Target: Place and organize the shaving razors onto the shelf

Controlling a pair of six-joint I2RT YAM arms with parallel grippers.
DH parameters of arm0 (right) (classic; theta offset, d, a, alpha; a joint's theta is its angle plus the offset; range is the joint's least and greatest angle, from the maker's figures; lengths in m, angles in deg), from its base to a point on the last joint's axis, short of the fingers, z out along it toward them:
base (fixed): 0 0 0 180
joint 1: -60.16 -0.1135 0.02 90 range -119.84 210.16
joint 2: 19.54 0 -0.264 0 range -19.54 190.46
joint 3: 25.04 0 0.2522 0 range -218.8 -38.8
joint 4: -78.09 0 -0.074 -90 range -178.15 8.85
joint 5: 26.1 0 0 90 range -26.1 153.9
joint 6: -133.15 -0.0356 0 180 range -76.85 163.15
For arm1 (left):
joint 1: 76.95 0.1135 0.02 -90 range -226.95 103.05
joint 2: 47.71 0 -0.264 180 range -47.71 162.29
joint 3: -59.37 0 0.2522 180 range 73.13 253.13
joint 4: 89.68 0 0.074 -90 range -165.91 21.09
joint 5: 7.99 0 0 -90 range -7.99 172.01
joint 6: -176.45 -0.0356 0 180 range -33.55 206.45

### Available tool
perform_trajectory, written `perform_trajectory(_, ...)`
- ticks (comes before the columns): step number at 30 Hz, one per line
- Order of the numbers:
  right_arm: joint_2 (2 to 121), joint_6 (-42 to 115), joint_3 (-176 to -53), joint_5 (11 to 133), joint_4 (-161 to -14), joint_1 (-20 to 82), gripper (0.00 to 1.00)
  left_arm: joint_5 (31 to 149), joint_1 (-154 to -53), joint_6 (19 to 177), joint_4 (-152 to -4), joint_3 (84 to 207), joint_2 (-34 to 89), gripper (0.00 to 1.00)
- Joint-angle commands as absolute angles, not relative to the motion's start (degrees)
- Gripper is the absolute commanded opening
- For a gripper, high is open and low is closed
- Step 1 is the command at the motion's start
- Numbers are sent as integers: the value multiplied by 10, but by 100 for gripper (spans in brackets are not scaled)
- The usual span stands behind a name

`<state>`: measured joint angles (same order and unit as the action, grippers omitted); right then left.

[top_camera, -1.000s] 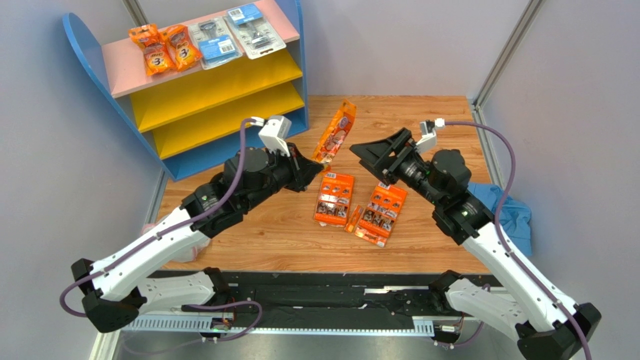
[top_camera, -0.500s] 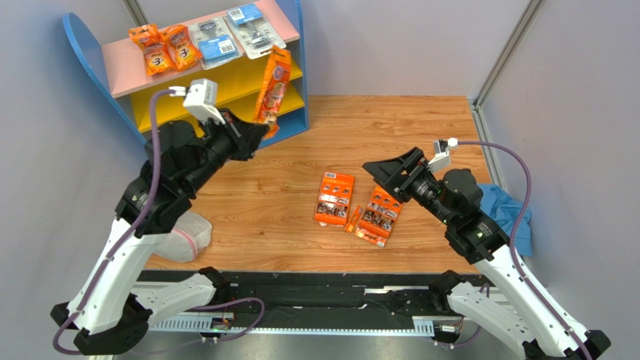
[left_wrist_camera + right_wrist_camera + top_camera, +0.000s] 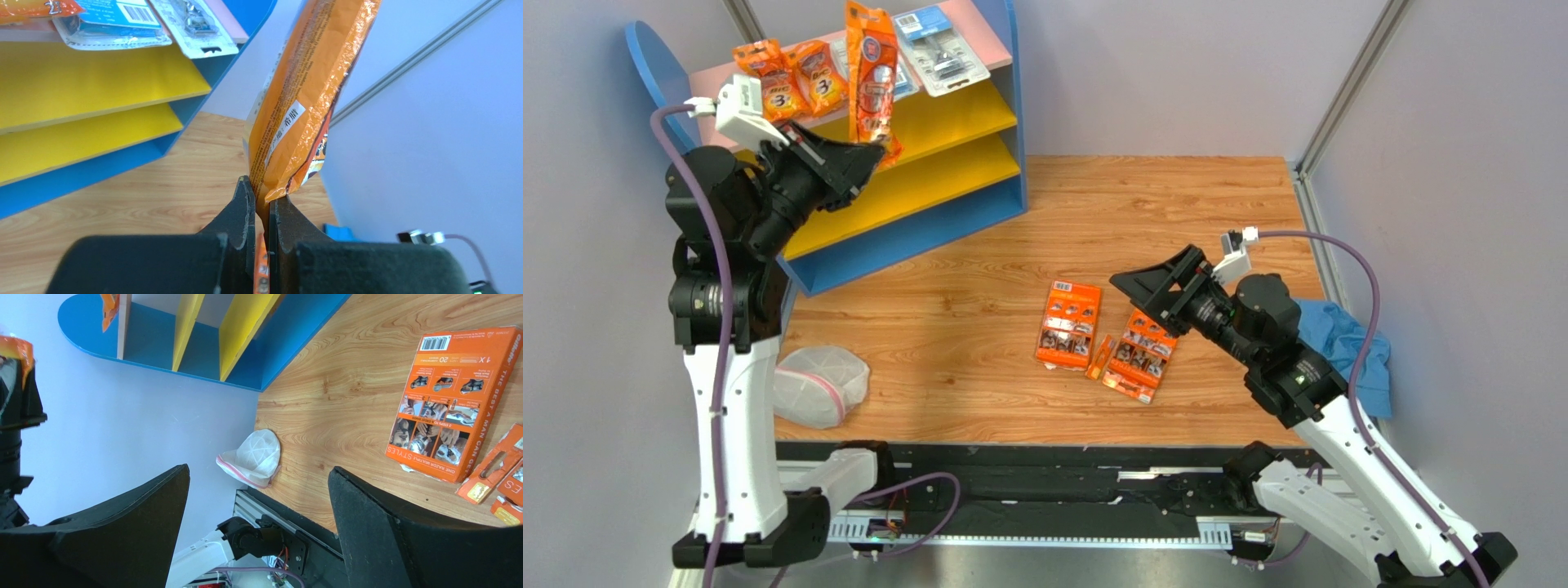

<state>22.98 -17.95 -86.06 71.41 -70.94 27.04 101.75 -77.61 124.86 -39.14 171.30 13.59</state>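
My left claw (image 3: 871, 152) is pinched tight on the bottom edge of a long orange pack (image 3: 870, 71). The pack stands upright above the fingertips. From above it overlaps the pink top board of the shelf (image 3: 1011, 110), which stands at the worktop's (image 3: 940, 331) far-left corner. In the left wrist view the pack hangs clear of the shelf's right side.

On that top board lie 2 small orange bags (image 3: 790, 80) at the left end and blister packs (image 3: 938, 47) at the right. 1 blister pack is partly hidden behind the held pack.

A white mesh pouch (image 3: 817, 382) sits by the near-left edge. 2 orange cards (image 3: 1071, 322) lie side by side in the middle of the worktop.

My right claw (image 3: 1151, 289) is spread wide and grips nothing. It hovers just right of the cards. A blue cloth (image 3: 1347, 346) is bunched at the right edge.
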Motion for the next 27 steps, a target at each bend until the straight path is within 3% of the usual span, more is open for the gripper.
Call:
perform_trajectory(1, 219, -174, -843, 728, -715, 272, 87, 1211, -673, 1368, -524, 1682, 161, 0)
perform_trajectory(6, 219, -165, -835, 732, -692, 273, 87, 1262, -601, 1466, -646, 1675, 199, 0)
perform_trajectory(16, 220, -178, -773, 750, -701, 271, 86, 1236, -524, 1500, -662, 1735, 251, 0)
perform_trajectory(27, 202, -178, -727, 751, -683, 271, 86, 1196, -464, 1452, -520, 1854, 317, 0)
